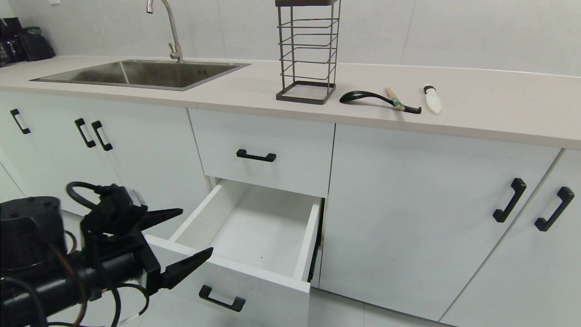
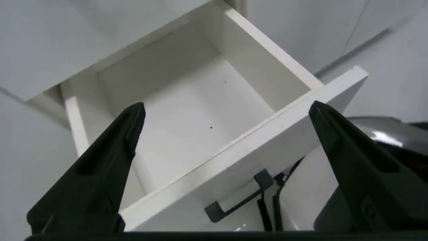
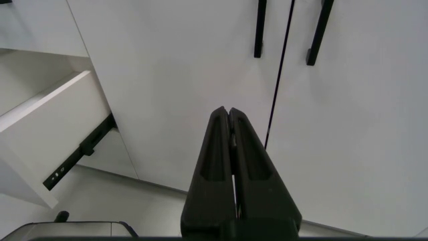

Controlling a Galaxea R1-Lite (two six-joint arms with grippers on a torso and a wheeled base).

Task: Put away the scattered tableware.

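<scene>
Two hands are hanging low: the left hand point(image 1: 196, 230) is gaping wide just beside the front of the pulled-out drawer point(image 1: 312, 231), holding nothing, while the right hand point(image 3: 228, 114) is pressing its fingers point(image 3: 217, 147) together, facing cabinet doors point(image 3: 167, 80). Farther back, a ladle point(image 1: 363, 96), a stick point(image 1: 393, 98) and a white knife point(image 1: 432, 103) are lying close together on the worktop point(image 1: 499, 104), beside a wire rack point(image 1: 308, 50).
</scene>
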